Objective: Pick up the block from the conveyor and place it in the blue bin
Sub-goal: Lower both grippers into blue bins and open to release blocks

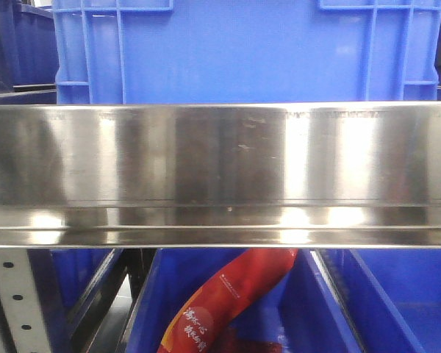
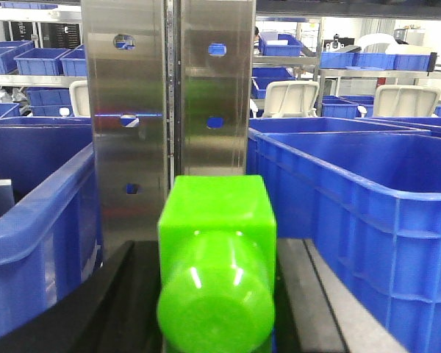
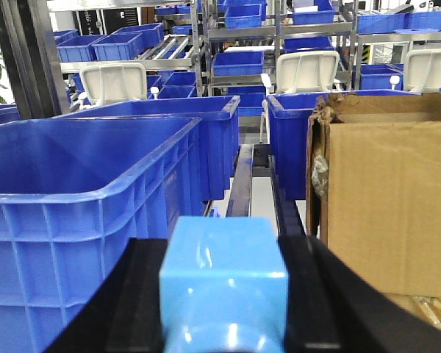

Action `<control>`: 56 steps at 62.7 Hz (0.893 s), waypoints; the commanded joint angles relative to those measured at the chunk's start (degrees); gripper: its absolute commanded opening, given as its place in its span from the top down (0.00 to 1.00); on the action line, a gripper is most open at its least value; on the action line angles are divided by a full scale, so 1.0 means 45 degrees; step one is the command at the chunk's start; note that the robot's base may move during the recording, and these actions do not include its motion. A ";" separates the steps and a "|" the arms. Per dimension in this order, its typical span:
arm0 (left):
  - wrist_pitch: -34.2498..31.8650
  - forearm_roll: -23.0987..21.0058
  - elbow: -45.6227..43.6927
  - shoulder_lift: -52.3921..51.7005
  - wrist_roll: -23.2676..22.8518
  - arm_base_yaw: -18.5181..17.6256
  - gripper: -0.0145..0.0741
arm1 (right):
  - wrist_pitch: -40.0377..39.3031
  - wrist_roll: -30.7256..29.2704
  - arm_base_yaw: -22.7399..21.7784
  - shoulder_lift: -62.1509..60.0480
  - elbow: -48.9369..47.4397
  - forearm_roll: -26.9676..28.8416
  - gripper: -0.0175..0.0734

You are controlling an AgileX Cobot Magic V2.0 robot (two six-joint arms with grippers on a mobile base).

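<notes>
A big blue bin (image 3: 81, 220) fills the left of my right wrist view, with a cardboard box (image 3: 389, 206) opposite. On the left wrist view a second blue bin (image 2: 367, 220) stands beside a steel post (image 2: 169, 110). My left fingers (image 2: 125, 294) are closed snug on a green block (image 2: 217, 243); my right fingers (image 3: 110, 294) likewise clamp a light blue block (image 3: 224, 272), near the big bin's rim.

We see a light blue block (image 3: 224, 276) pinched between the dark fingers (image 3: 132, 301) of the right end effector (image 3: 224, 254) (low, centre), a blue bin (image 3: 81, 198) at left, a cardboard box (image 3: 389, 198) at right.
</notes>
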 commanded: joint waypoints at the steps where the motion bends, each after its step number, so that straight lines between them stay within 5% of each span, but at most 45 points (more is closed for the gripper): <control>1: -0.0253 0.0000 0.0012 -0.0081 -0.0045 -0.0055 0.96 | -0.0353 -0.0008 -0.0048 -0.0033 0.0012 -0.0042 0.99; 10: -0.0486 -0.0082 -0.0273 0.0061 -0.0041 -0.0059 0.96 | -0.0335 -0.0008 0.0006 -0.0013 -0.0138 -0.0042 0.99; 20: 0.1351 0.0946 -0.2339 0.1275 -0.0016 -0.0059 0.96 | -0.0221 -0.0063 0.0006 0.0517 -0.1331 -0.0042 0.99; 31: 0.1917 0.0283 -0.4608 0.3499 0.1352 -0.0415 0.96 | -0.0221 -0.1025 0.0025 0.2408 -0.2860 -0.0042 0.99; 42: 0.2001 -0.0220 -0.6161 0.5665 0.2023 -0.2275 0.96 | -0.0221 -0.1025 0.0694 0.4686 -0.4494 -0.0042 0.99; 56: 0.0729 -0.0235 -0.7673 0.8335 0.1964 -0.4858 0.96 | -0.0221 -0.1025 0.2840 0.7454 -0.6650 -0.0042 0.99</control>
